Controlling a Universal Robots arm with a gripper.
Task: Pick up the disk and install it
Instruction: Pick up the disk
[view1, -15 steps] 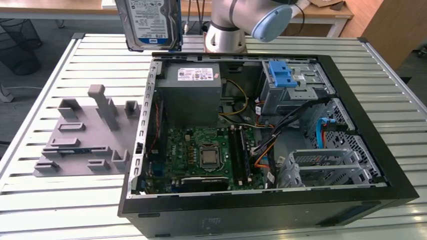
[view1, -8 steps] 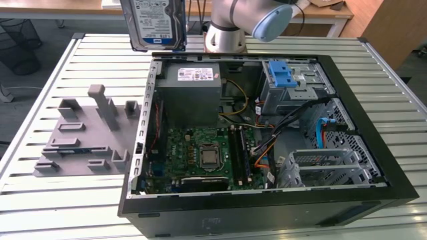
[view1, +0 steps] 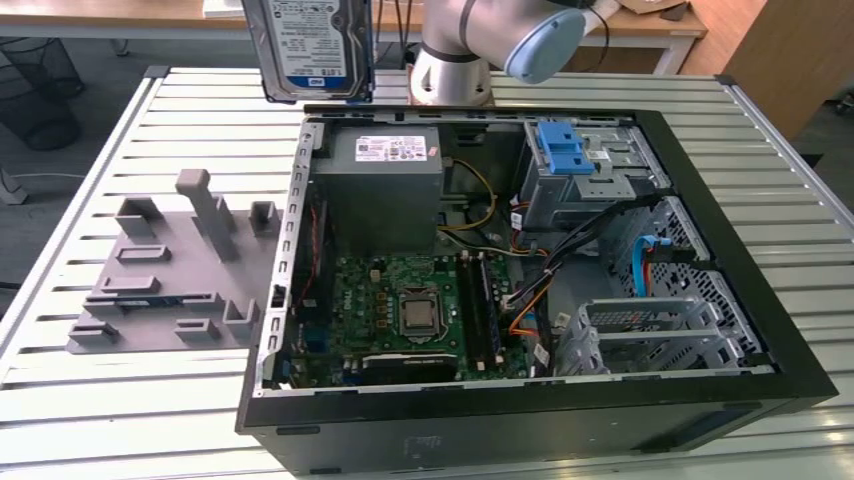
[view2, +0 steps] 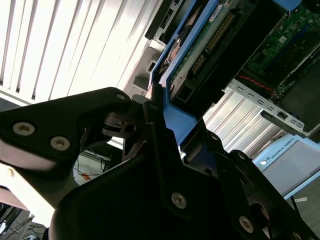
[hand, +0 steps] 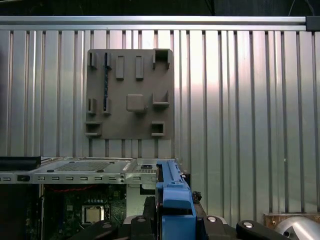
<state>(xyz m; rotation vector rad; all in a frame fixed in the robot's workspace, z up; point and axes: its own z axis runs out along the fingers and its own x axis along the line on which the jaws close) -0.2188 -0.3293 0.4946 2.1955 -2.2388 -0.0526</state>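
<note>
- The hand (view2: 156, 112) is closed on the disk (view1: 310, 45), pinching the edge of its blue frame in the second wrist view.
- The disk hangs upright in the air, clear of the slatted surface (view1: 160, 420) and near the arm's base (view1: 447, 75).
- The pick-up looks done: the grey holder (view1: 147, 290) beside the open computer case (view1: 534, 435) carries no disk.
- Installing is not yet done. The disk is outside the case, well apart from the metal drive cage (view1: 654, 325).

disk (view1: 310, 45): silvery metal, glossy label | table (view1: 94, 400): ribbed satin metal | fixture (view1: 160, 285): matt grey plastic
</note>
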